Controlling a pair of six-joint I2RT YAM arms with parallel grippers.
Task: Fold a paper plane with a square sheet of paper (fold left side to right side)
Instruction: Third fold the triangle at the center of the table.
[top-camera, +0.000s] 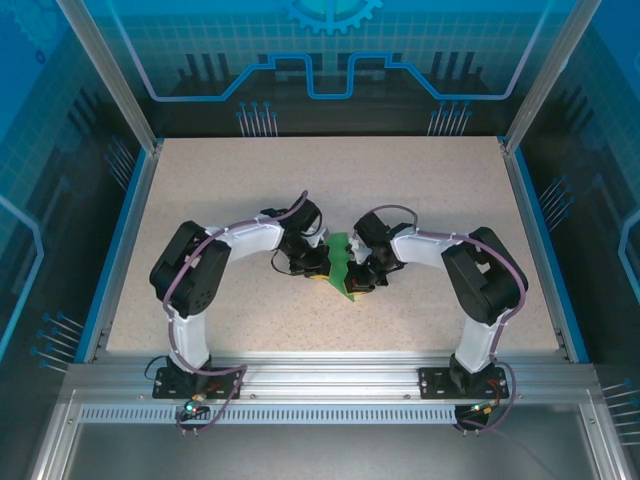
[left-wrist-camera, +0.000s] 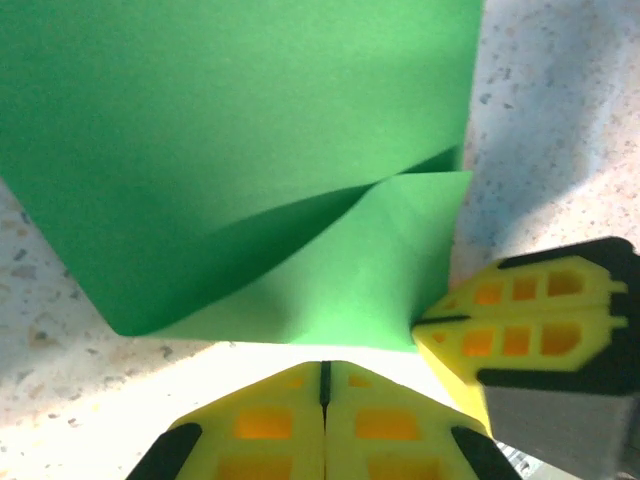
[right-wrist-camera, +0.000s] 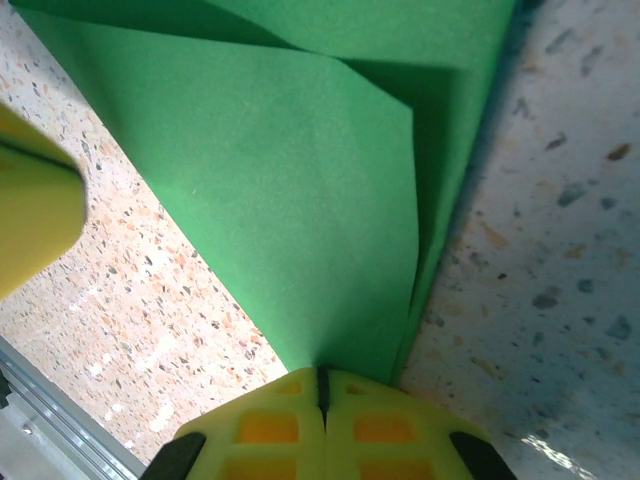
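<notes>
Left gripper (left-wrist-camera: 325, 378), jaws closed and empty at bottom centre, sits beside the green paper (left-wrist-camera: 250, 150); right gripper (right-wrist-camera: 322, 380), closed too, touches its folded corner, likely pinning it flat.

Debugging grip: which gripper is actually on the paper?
Right gripper: green paper runs into its shut tips; left gripper is shut just short of it.

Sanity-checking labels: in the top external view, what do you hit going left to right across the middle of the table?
left arm → left gripper → green paper → right gripper → right arm
</notes>
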